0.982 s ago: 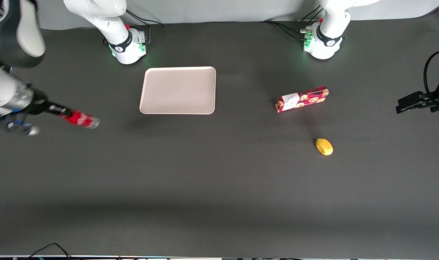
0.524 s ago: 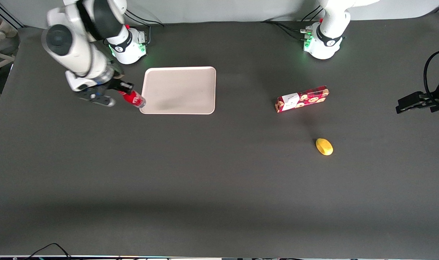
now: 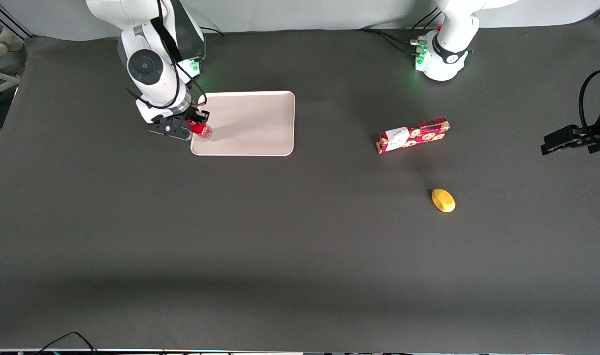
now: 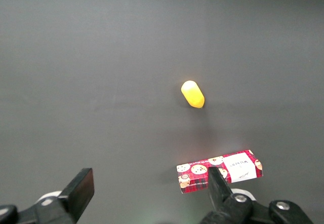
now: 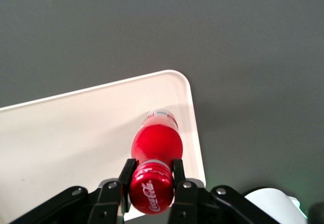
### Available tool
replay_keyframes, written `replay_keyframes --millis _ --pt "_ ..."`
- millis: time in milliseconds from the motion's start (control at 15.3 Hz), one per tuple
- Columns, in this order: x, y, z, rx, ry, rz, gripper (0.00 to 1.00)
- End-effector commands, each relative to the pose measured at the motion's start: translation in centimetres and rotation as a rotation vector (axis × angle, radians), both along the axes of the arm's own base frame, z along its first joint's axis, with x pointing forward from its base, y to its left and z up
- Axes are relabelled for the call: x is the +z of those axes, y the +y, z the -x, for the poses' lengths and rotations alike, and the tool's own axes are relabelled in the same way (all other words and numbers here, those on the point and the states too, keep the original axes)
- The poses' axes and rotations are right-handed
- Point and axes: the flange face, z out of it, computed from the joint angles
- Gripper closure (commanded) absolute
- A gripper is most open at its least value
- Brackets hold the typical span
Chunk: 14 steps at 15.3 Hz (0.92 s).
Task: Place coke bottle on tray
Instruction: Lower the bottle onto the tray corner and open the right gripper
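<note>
The coke bottle [image 3: 201, 129] is a slim red bottle with a red cap, and my gripper [image 3: 195, 120] is shut on its neck. It hangs base-down over the tray [image 3: 253, 123], just inside the rim at the working arm's end. In the right wrist view the black fingers [image 5: 177, 172] clamp the bottle [image 5: 156, 143] just below the cap. Its silvery base points at the pale tray [image 5: 66, 133] near a rounded corner. Whether the base touches the tray cannot be told.
A red snack box [image 3: 413, 134] lies on the dark table toward the parked arm's end. A yellow lemon-like object [image 3: 443, 200] sits nearer the front camera than the box. Both also show in the left wrist view, the box [image 4: 219, 170] and the yellow object [image 4: 193, 94].
My gripper has carried the bottle from the working arm's end of the table toward the tray. It has reached the tray's edge and turned the bottle from slanted to nearly upright.
</note>
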Motion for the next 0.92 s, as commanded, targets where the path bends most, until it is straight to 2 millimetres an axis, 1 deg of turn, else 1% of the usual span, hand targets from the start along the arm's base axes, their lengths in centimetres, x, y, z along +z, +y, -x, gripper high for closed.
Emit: replay_keyframes --millis 0,131,262,524,786,851 --pt "-0.3 0.7 1.3 -0.008 -0.006 0.003 1.00" --pt "-0.8 1.6 2.1 0.011 0.001 0.013 1.00" --pt "-1.1 2.0 2.3 0.016 -0.004 0.005 1.00" --pt "-2.3 2.3 2.8 0.030 -0.003 0.006 1.00" --pt "-2.7 2.3 2.7 0.030 0.007 0.004 1.00" --pt "-2.7 2.4 2.7 0.032 0.004 0.002 0.83"
